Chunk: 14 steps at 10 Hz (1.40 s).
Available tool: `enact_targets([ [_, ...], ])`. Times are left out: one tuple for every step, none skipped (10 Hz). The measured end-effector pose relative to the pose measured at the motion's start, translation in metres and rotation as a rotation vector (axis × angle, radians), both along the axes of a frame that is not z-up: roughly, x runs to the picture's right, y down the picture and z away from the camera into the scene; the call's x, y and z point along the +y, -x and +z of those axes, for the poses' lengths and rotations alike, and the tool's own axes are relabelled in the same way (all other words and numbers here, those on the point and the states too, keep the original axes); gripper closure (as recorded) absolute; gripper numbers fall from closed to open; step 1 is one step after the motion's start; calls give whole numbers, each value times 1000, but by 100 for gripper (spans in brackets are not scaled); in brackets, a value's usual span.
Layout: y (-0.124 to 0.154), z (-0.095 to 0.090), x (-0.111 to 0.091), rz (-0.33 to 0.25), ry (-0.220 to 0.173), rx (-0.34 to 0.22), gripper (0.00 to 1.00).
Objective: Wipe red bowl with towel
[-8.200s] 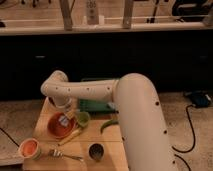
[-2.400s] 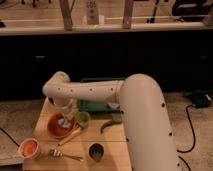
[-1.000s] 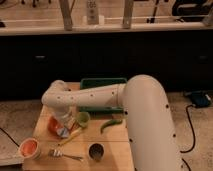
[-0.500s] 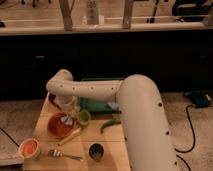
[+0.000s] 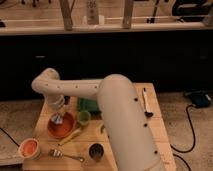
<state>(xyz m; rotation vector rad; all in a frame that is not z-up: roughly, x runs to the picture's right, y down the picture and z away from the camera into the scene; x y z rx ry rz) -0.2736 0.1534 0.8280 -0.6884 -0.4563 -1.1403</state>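
Note:
The red bowl (image 5: 62,127) sits on the left part of the wooden table (image 5: 127,95). A pale bunched towel (image 5: 56,120) rests in the bowl's left half and hangs from my gripper (image 5: 56,112). The gripper comes down from the white arm's wrist right above the bowl and is shut on the towel. The arm (image 5: 115,115) crosses the middle of the view and hides part of the table.
A green cup (image 5: 83,117) stands right of the bowl, with a green tray (image 5: 90,104) behind it. A small orange bowl (image 5: 29,148), a fork (image 5: 66,155), a dark cup (image 5: 95,151) and a yellow utensil (image 5: 71,137) lie in front. A cable (image 5: 192,127) runs on the floor at the right.
The wrist has stayed at about the same height and shifted slightly left over the bowl, dragging the towel with it. The bowl has stayed in place.

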Motion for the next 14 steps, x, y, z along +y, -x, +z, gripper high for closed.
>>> enact_targets([
  [5,-4,7,-14,6,-13,100],
  [8,-9,16,-26,11,-32,100],
  [7,-16,25,-26,12,-47,100],
  [4,-22,34,-28,15,-53,100],
  [-6,-29,45,-12,16,-60,100],
  [-19,-32,50,2,16,-57,100],
  [-33,-34,53,15,16,-49,100],
  [-52,-35,55,37,13,-35,100],
  [-69,-35,53,63,6,-17,100],
  [-78,-32,49,84,0,-3,100],
  [-82,-28,43,94,-6,5,100],
  [-83,-21,33,105,-14,8,100],
  [-80,-17,26,102,-17,6,100],
  [-72,-15,21,95,-18,-1,100],
])
